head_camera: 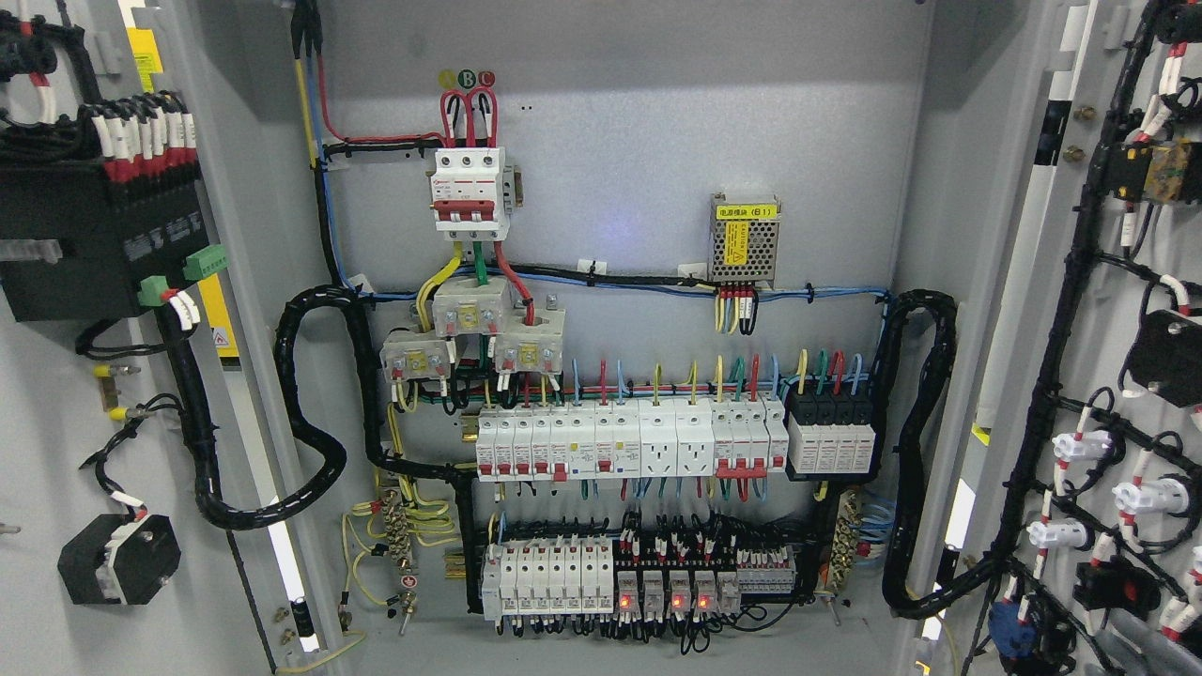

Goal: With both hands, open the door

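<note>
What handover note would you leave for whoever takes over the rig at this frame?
Hands: neither robot hand shows in the head view.
Doors: left door and right door both stand swung open, wiring on their inner faces facing the camera.
Cabinet: back panel fully exposed, with breaker rows and relays lit red.
Done: opening looks complete.
Left: apparently nothing; confirm where the arms are.

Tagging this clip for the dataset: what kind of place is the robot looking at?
Inside an open electrical cabinet, likely industrial: rows of breakers, bundled black cables, and both doors swung wide.

Both cabinet doors [66, 376] swung open; breaker rows [629, 441] exposed inside.
</note>
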Controlling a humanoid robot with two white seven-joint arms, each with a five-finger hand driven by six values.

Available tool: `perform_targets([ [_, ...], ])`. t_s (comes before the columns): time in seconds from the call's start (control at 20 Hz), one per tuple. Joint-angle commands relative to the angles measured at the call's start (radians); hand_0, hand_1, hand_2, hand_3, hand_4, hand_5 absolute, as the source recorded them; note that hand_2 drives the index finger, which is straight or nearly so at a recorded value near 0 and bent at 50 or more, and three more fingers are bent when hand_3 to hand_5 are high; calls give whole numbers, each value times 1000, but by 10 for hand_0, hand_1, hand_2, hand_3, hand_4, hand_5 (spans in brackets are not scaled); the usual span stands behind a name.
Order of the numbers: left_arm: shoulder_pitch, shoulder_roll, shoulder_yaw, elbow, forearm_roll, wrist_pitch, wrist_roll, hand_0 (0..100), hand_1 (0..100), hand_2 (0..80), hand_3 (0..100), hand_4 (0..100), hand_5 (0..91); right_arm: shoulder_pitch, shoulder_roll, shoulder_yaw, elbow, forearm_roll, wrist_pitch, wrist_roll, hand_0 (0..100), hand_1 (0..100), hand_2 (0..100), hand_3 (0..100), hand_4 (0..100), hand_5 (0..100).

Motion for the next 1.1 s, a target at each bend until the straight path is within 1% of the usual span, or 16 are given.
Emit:
perform_targets([
  [0.0,-63,57,168,102,43,42,-26,21,0,42,91,62,0,4,26,-19,2,-50,8,4,215,66,0,0,0,0],
  [0.1,-75,77,186,122,57,64,-35,19,0,44,103,65,0,4,26,-24,5,-51,8,3,215,66,0,0,0,0],
  [0.25,-76,83,217,129,83,87,-53,18,0,52,119,70,0,4,32,-53,8,-52,9,3,215,65,0,0,0,0],
  [0.35,-77,83,238,138,83,99,-78,16,0,56,126,75,0,4,48,-67,11,-63,8,3,215,65,0,0,0,0],
  [0.55,-77,88,274,167,83,105,-112,12,0,57,142,82,0,6,52,-87,19,-92,9,4,215,65,0,0,0,0],
  [0.7,-79,111,280,201,83,118,-130,10,0,58,145,88,0,14,65,-99,19,-92,9,4,215,65,0,0,0,0],
  [0.8,-83,114,280,218,85,125,-133,10,0,61,149,92,0,32,69,-108,24,-93,5,4,215,65,0,0,0,0],
  [1.05,-118,143,294,279,85,154,-135,5,0,66,166,97,0,37,72,-122,27,-95,2,4,215,66,0,0,0,0],
])
